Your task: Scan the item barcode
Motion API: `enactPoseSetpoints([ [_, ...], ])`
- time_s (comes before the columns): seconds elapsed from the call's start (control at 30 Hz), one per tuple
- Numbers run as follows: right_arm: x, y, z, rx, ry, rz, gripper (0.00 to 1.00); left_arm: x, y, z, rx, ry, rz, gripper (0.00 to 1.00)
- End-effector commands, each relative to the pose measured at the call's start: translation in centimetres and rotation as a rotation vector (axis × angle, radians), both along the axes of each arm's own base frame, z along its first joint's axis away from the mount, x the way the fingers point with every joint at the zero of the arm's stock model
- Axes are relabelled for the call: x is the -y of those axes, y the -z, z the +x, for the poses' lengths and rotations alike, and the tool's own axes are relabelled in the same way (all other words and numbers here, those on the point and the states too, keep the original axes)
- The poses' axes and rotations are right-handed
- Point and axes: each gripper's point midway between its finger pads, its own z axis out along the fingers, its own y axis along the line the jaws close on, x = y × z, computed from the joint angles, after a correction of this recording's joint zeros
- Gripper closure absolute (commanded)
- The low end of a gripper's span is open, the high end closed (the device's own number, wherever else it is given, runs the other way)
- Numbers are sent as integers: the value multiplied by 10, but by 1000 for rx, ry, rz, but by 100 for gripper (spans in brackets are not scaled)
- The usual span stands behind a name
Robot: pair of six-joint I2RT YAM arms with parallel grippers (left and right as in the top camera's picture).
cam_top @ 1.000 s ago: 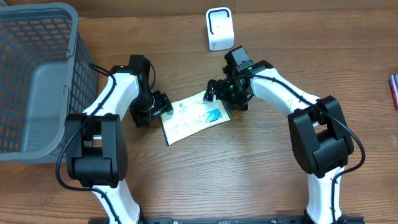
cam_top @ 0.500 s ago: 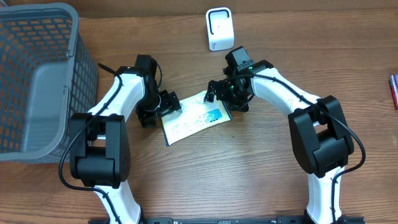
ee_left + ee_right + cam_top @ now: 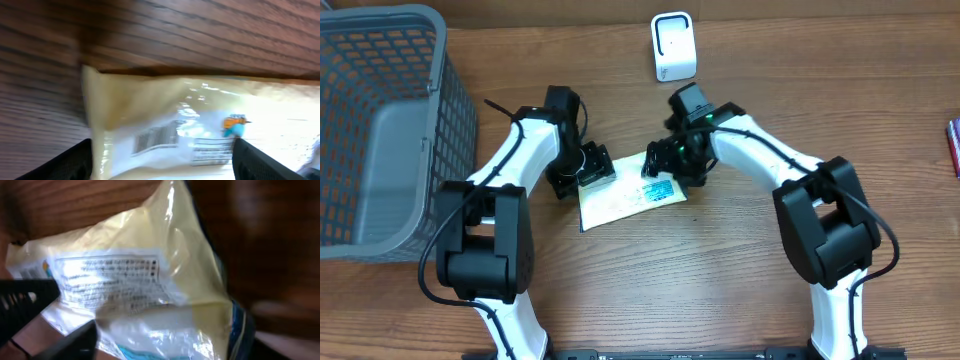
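Left claw [image 3: 592,170] and right claw [image 3: 660,165] have moved in on packet [image 3: 620,202], mid-worktop, short of scanner [image 3: 674,47] at far edge. Left stands spread, straddling packet's left edge; right sits over its right end, grip unclear. Risk: slick film slips or crumples, hiding barcode [image 3: 155,139].

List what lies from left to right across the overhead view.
Grey basket → left gripper → right gripper → red and blue object at the right edge. The packet and the white scanner overlap the grippers sideways, so they are left out.
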Motion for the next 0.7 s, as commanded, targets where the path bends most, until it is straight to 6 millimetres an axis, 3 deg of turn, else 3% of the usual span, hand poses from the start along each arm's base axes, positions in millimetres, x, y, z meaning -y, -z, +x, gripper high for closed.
enactPoseSetpoints([
  [0.0, -7, 10, -8, 15, -33, -45, 53, 1, 6, -3, -6, 0, 60, 20],
  [0.03, -7, 11, -8, 17, -35, -48, 67, 0, 6, -3, -5, 2, 70, 20],
  [0.07, -7, 11, -8, 17, -35, -48, 72, 0, 6, -3, -5, 2, 69, 21],
  [0.1, -7, 11, -8, 17, -35, -48, 88, 0, 6, -3, -5, 2, 69, 20],
  [0.13, -6, 11, -8, 14, -32, -49, 96, -1, 6, -3, -8, 1, 69, 20],
  [0.27, 8, 5, 1, 19, 0, -71, 96, -7, 3, -6, -24, -4, 72, 19],
  [0.4, 42, -22, 20, 80, 69, -183, 96, -10, -11, 0, -17, 35, 72, 16],
  [0.53, 87, -72, 39, 202, 148, -350, 96, -10, -43, 14, 14, 54, 69, 12],
  [0.67, 137, -142, 48, 360, 239, -562, 96, -7, -78, 30, 62, 64, 58, 9],
])
